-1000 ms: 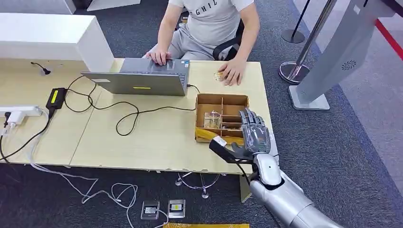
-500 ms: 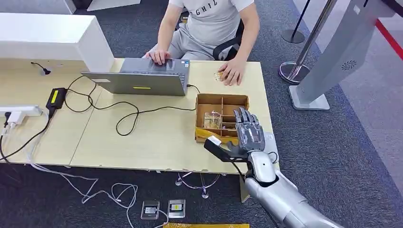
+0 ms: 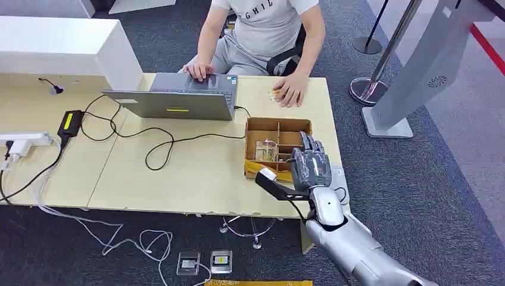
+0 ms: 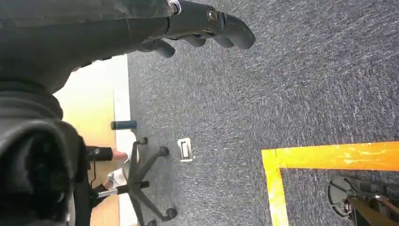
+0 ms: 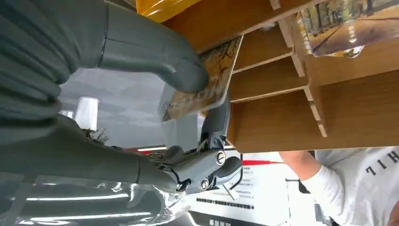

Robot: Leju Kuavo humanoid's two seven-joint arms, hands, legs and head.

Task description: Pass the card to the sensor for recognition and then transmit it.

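A compartmented wooden box (image 3: pixel 278 124) stands on the table's right part, with cards (image 3: pixel 265 150) lying flat in its left compartment. My right hand (image 3: pixel 311 164) reaches over the box's right side, fingers bent down into it. In the right wrist view the thumb (image 5: pixel 150 54) presses on a picture card (image 5: pixel 207 77) at a slot's edge, with a dark finger (image 5: pixel 217 117) behind it. Another card (image 5: pixel 343 21) lies flat in the farther, larger compartment. My left hand (image 4: pixel 202 23) hangs over the carpet and holds nothing. A small pale object (image 3: pixel 274 95) lies by the seated person's hand (image 3: pixel 292 90).
A person sits at the table's far side behind an open laptop (image 3: pixel 178 98). Black cables and a power brick (image 3: pixel 70 122) cross the left tabletop, beside a white box (image 3: pixel 59 50). A grey kiosk (image 3: pixel 417 77) and a stanchion base (image 3: pixel 366 89) stand on the right.
My right hand has moved forward and slightly left over the box, and its fingers have bent down into it. The person and the table things have not moved.
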